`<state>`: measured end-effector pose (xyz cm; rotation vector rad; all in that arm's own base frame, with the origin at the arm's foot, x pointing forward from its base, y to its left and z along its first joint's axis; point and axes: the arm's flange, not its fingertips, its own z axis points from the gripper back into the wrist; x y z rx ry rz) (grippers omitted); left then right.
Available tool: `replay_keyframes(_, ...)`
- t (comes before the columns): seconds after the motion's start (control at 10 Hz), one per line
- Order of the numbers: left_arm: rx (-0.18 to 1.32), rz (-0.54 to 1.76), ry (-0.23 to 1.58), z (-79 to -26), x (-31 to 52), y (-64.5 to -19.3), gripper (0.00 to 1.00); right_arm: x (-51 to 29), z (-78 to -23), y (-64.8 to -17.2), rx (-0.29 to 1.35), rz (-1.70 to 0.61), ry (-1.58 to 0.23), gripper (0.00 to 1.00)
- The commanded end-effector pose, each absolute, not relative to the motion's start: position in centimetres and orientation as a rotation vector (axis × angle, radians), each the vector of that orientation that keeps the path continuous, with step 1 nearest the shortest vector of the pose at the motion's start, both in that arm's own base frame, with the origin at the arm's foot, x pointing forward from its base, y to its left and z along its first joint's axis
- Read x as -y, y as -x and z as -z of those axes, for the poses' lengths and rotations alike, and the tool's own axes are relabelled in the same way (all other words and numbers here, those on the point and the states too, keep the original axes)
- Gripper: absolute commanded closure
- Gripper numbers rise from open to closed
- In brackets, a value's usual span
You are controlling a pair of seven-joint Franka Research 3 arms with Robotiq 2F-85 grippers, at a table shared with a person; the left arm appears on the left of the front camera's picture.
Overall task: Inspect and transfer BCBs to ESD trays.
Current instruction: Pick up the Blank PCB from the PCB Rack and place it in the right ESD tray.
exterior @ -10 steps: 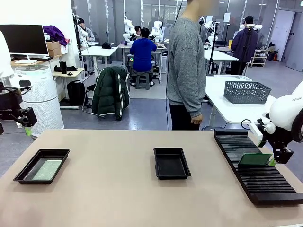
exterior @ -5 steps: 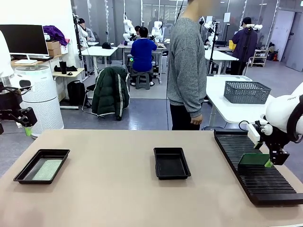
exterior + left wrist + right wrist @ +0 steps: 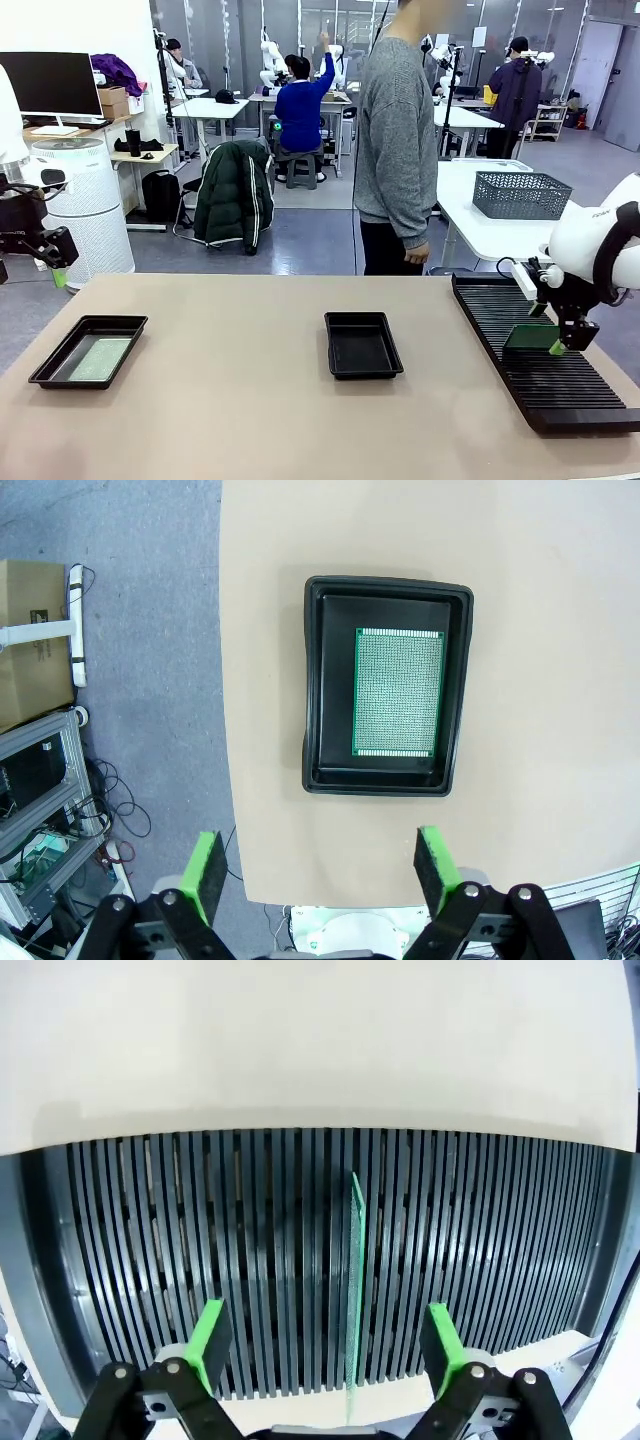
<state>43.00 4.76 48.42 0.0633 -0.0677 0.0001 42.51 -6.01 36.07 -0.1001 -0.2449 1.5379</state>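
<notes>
Green BCB (image 3: 355,1280) stands on edge in the slotted rack (image 3: 200,1260) at the table's (image 3: 250,430) right edge, between the right gripper's (image 3: 325,1345) spread fingers. The left gripper (image 3: 320,870), fingers also spread, hangs over the left-edge ESD tray (image 3: 312,680), where a second BCB (image 3: 398,692) lies.

Long black slotted rack (image 3: 497,312) along the right side of a tan table (image 3: 250,400). Past the far edge, a person (image 3: 395,140) in a grey sweater, standing side-on. Farther back: dark green jacket (image 3: 233,195) draped over a chair, grey mesh basket (image 3: 521,195) on a white table, dark monitor (image 3: 50,83) at left.
</notes>
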Motion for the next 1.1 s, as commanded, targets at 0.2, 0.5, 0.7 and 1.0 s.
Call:
replay_keyframes(0.2,0.067,-0.004,-0.048,-48.35,-4.73,-42.99,0.0,5.95,-35.25,-42.35,0.243,-1.481,0.168,0.0)
replay_keyframes(0.5,0.067,-0.004,-0.048,-48.35,-4.73,-42.99,0.0,6.22,-35.03,-42.13,0.253,-1.474,0.17,0.06)
replay_keyframes(0.7,0.067,-0.004,-0.048,-48.35,-4.73,-42.99,0.0,6.18,-34.98,-42.12,0.257,-1.471,0.174,0.18)
replay_keyframes(1.0,0.067,-0.004,-0.048,-48.35,-4.73,-42.99,0.0,6.1,-35.05,-41.96,0.251,-1.464,0.18,0.38)
